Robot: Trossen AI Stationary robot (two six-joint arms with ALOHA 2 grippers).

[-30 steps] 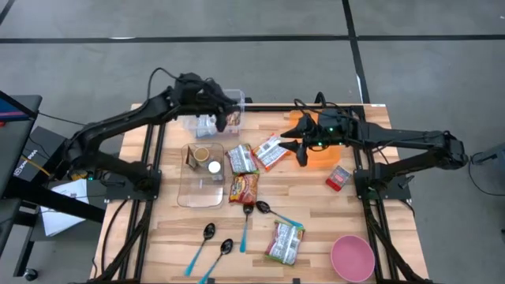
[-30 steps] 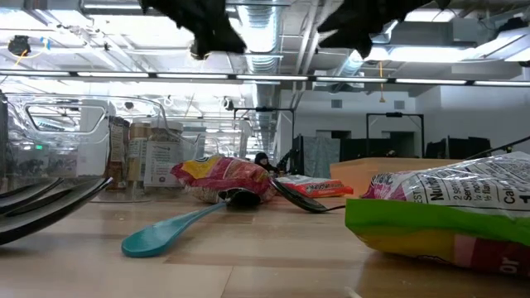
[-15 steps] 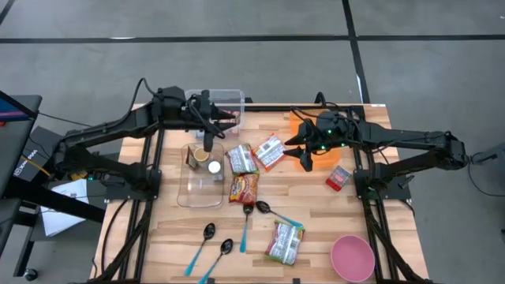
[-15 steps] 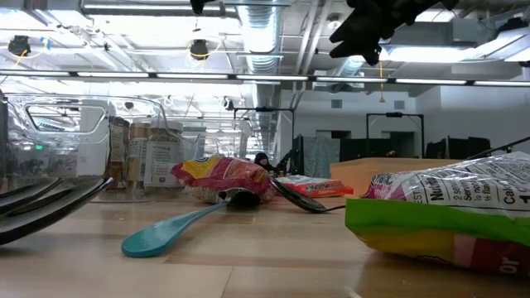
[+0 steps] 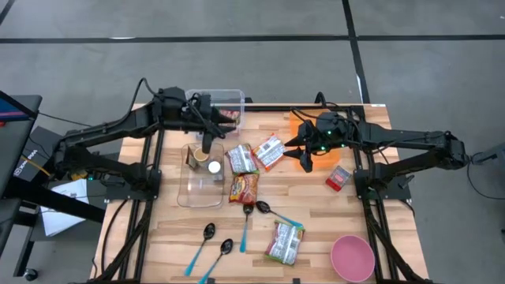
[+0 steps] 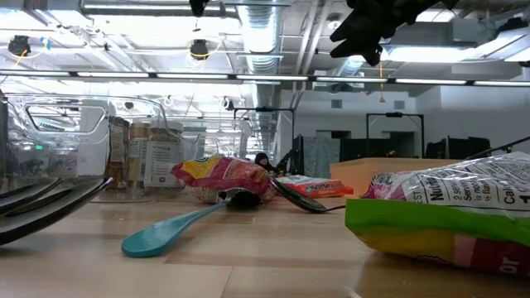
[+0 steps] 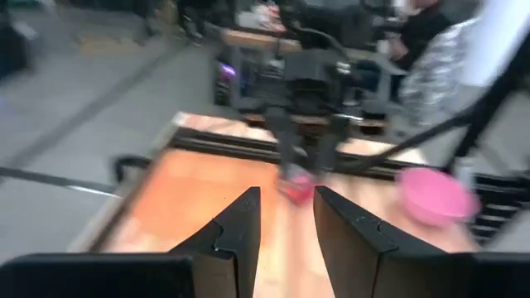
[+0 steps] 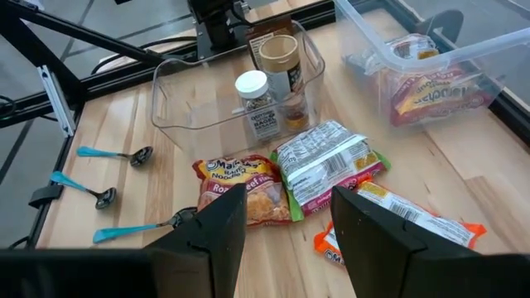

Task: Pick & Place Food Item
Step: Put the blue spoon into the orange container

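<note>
We look down on the wooden surface [image 5: 316, 213] and our left pincer [image 5: 207, 144] hangs above the clear tray [image 5: 201, 189] that holds two small jars [image 5: 207, 160], its fingers [image 7: 240, 228] parted by a narrow gap with nothing between them. Just beyond it, at the far edge, sits the clear bin [image 5: 222, 106] with a red-and-yellow packet [image 8: 431, 91] already inside. Our right pincer [image 5: 304, 160] hovers over the orange plate [image 5: 323, 154], its fingers [image 8: 364, 228] partly spread and empty as well. Between the two arms lie the food items: a silver-and-green packet [image 5: 243, 158] beside the tray, a noodle packet [image 5: 245, 188] just nearer to us, and a white-and-orange bar wrapper [image 5: 271, 151] close to the right pincer. A small red packet [image 5: 339, 177] lies beside the plate. Nearer the front we see another green-edged packet [image 5: 285, 241], teal-handled spoons [image 5: 207, 254] and a pink bowl [image 5: 352, 258] at the front right corner.
</note>
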